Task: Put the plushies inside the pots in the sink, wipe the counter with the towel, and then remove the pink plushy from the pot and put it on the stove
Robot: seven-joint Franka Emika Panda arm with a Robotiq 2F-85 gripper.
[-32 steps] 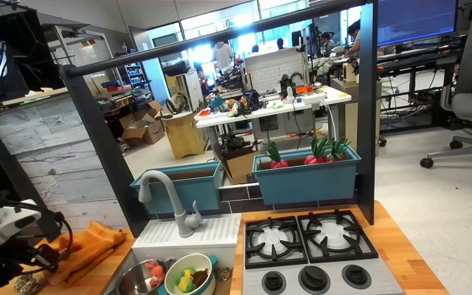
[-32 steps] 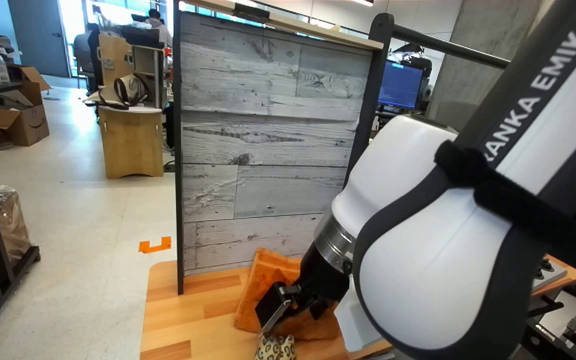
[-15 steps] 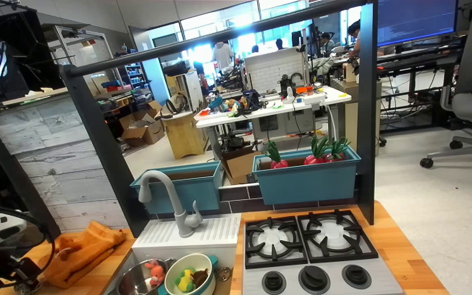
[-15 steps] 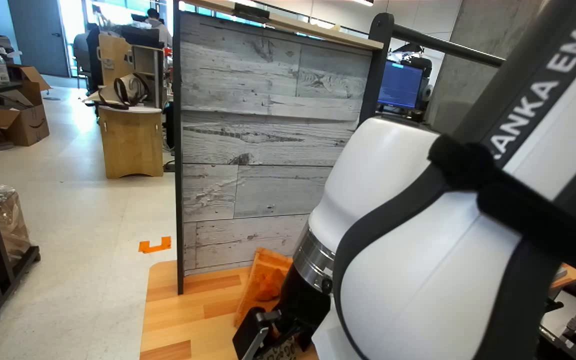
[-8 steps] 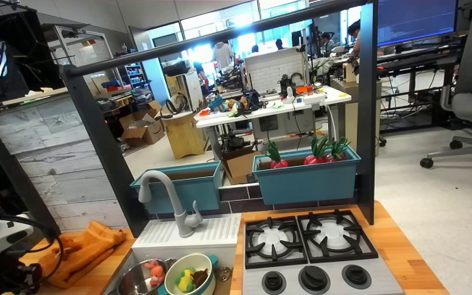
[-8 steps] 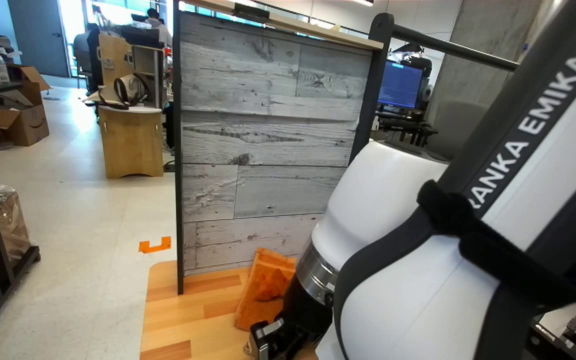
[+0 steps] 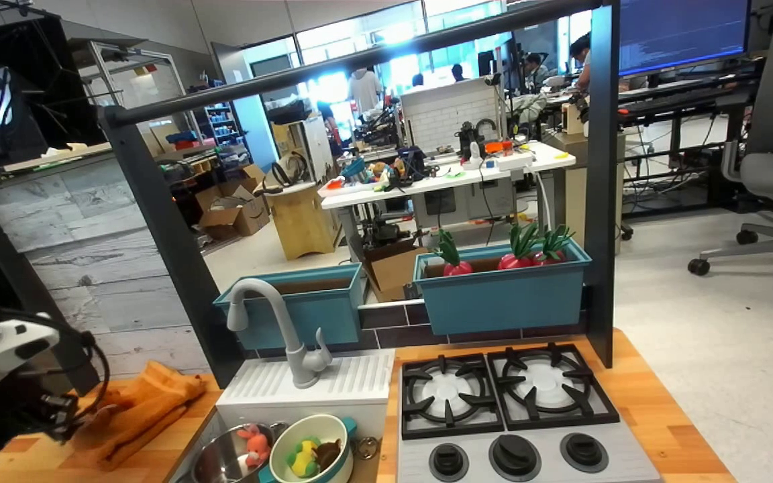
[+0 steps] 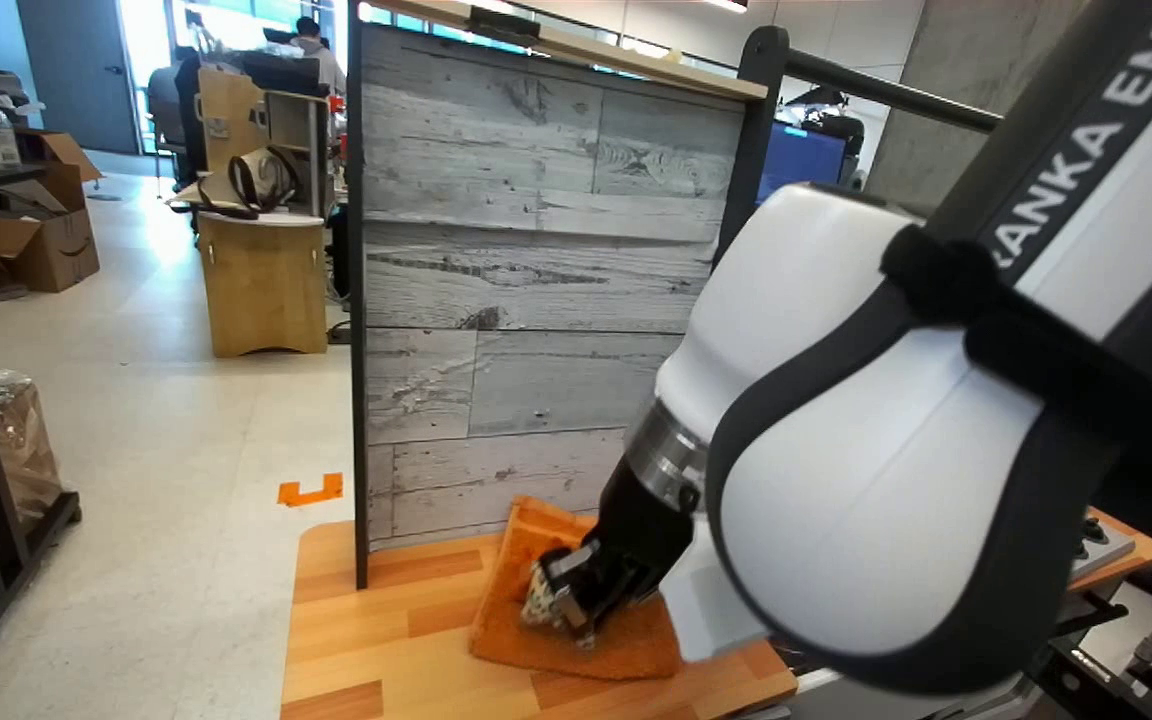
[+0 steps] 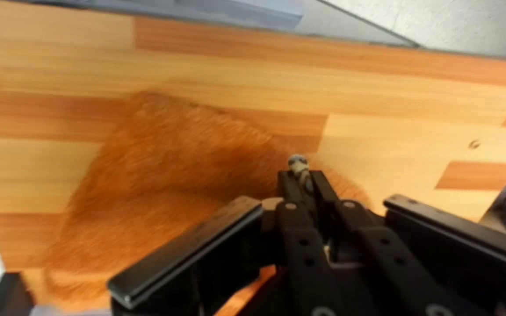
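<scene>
Over the towel [image 7: 138, 412] beside the sink [image 7: 371, 422], the gripper [image 9: 302, 176] pinches a spotted plushie [image 8: 539, 600], jaws nearly together. In the sink, the grey pot [image 7: 215, 459] holds the pink plushy [image 7: 254, 447], the white pot [image 7: 311, 428] a green-yellow plushie [image 7: 304, 460] and a brown one [image 7: 327, 456]. The stove [image 7: 480, 441] stands on the sink's other side.

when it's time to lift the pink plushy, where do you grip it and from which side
Probably by its rounded middle, from above: the pink plushy sits inside the metal pot, whose wall would likely block a sideways approach.
</scene>
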